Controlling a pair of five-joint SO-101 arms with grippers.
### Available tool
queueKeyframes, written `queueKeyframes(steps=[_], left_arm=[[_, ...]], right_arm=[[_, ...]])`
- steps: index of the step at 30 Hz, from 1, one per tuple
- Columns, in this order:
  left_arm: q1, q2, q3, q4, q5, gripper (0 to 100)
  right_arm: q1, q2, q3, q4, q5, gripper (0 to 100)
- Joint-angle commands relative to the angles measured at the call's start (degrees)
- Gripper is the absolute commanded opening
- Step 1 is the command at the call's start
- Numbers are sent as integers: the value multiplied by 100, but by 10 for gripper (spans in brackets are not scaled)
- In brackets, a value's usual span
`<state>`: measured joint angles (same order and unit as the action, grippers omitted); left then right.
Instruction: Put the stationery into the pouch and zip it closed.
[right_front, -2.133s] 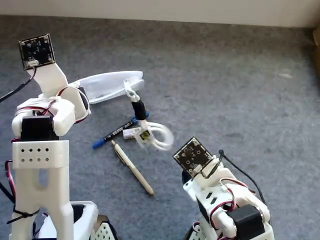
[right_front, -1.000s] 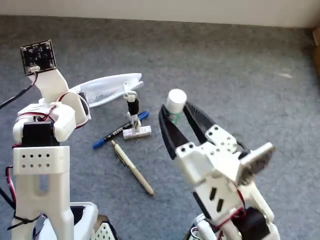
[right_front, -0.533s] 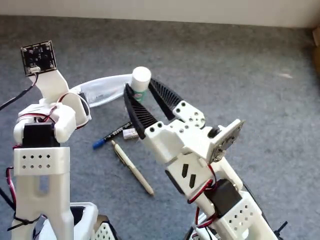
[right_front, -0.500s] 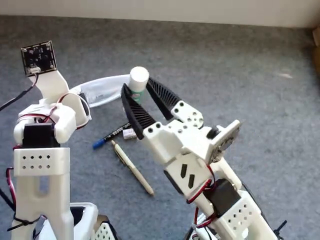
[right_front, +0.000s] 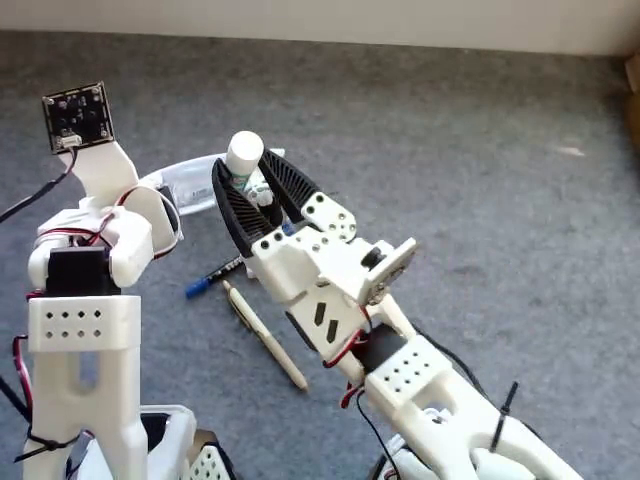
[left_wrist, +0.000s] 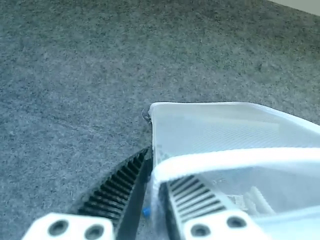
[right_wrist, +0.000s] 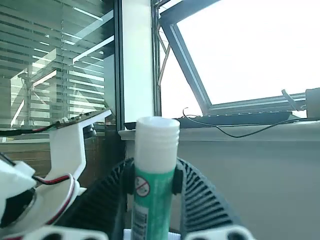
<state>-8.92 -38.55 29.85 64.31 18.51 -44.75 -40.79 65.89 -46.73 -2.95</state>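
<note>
My right gripper (right_front: 248, 190) is shut on a glue stick (right_front: 243, 157) with a white cap and green label, held upright just above the translucent white pouch (right_front: 192, 182). In the right wrist view the glue stick (right_wrist: 154, 170) stands between the black fingers (right_wrist: 200, 200) of the right gripper (right_wrist: 154, 184). My left gripper (left_wrist: 152, 162) is shut on the pouch's rim (left_wrist: 210, 161) and holds its mouth open. A blue pen (right_front: 210, 277) and a beige pen (right_front: 266, 336) lie on the carpet between the two arms.
Grey carpet (right_front: 480, 170) covers the whole floor, with open room to the right and at the back. The left arm's white body (right_front: 85, 300) stands at the left edge. A pale wall strip runs along the far edge.
The right arm has picked up the glue stick and swung it left and farther back, from beside the pens to just over the pouch. The left arm has stayed put.
</note>
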Motion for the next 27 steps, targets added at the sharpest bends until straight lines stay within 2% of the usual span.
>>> queueKeyframes(steps=[1,14,24,27], left_arm=[[-40,66,40,-53,-70,8],[-40,66,31,-53,-70,8],[-40,66,22,-53,-70,8],[-40,66,22,-53,-70,8]], right_arm=[[-31,470,-48,-725,97,5],[-13,1886,-48,-2202,132,5],[-13,2273,-13,-2141,141,9],[-48,2325,-4,-2132,431,77]])
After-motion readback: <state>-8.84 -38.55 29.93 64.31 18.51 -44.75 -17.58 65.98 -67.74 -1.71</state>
